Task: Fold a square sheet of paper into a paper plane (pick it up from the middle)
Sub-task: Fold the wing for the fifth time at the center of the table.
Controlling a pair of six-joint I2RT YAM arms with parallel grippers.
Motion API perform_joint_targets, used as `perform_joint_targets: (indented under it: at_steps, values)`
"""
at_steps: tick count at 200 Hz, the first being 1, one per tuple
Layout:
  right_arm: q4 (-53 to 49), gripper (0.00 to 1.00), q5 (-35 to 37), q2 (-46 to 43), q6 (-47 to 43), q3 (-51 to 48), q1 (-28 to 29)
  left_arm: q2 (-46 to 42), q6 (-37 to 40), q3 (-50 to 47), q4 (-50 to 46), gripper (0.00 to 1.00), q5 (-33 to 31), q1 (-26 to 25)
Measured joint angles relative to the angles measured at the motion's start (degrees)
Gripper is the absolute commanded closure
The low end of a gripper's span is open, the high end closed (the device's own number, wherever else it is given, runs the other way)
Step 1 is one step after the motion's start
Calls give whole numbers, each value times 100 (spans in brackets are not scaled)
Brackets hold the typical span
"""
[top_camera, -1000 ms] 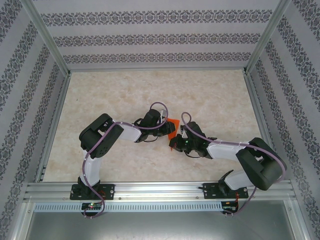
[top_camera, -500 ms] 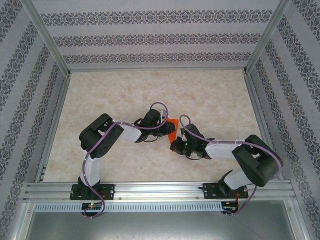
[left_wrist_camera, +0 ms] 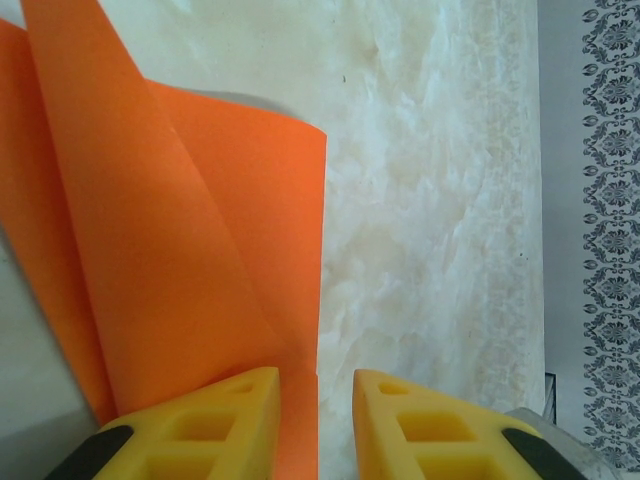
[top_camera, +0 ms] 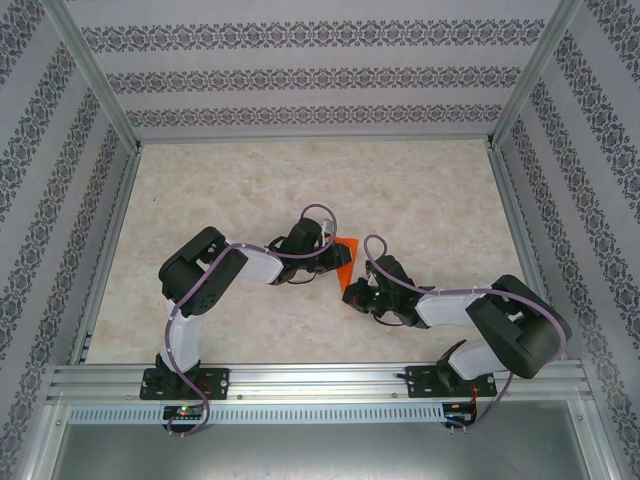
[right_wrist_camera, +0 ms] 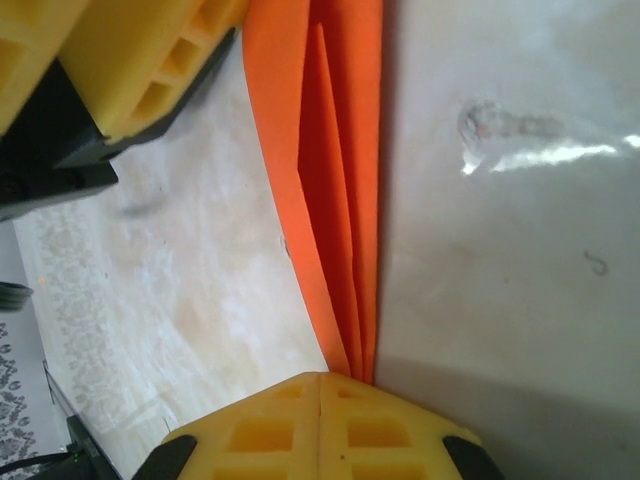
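The right gripper (right_wrist_camera: 320,388), its fingers pressed together, meets the narrow end of the folded orange sheet (right_wrist_camera: 335,150) with its closed tips. The sheet rests on the marbled tabletop (left_wrist_camera: 430,200) between the two grippers, its flaps partly lifted. This looks like a crease-pressing step: run along the fold line with light, even pressure, never across the layers. Beyond, the left gripper (left_wrist_camera: 316,390) stands narrowly parted, the sheet's edge in its gap; it should steady that end against skewing.

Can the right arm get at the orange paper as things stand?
Probably yes: the right gripper, jaws shut, seems to touch the narrow end of the orange paper; the left gripper is beside it, not between.
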Motion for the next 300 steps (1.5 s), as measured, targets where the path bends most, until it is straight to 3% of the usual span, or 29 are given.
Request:
perform_joint_targets:
  at_steps: [70,142,215,300]
  values:
    - [236,100,-166,-76,79,-221,-107,17,0,28,-31,73,74,0]
    - [-879,99,-247,-719,-181,380,-232,31,0,59,-48,73,87,2]
    - [-560,100,-136,463,-245,872,-356,61,0,111,-85,73,92,2]
    - [511,100,-317,638,-229,267,-603,33,116,153,-144,65,162,15]
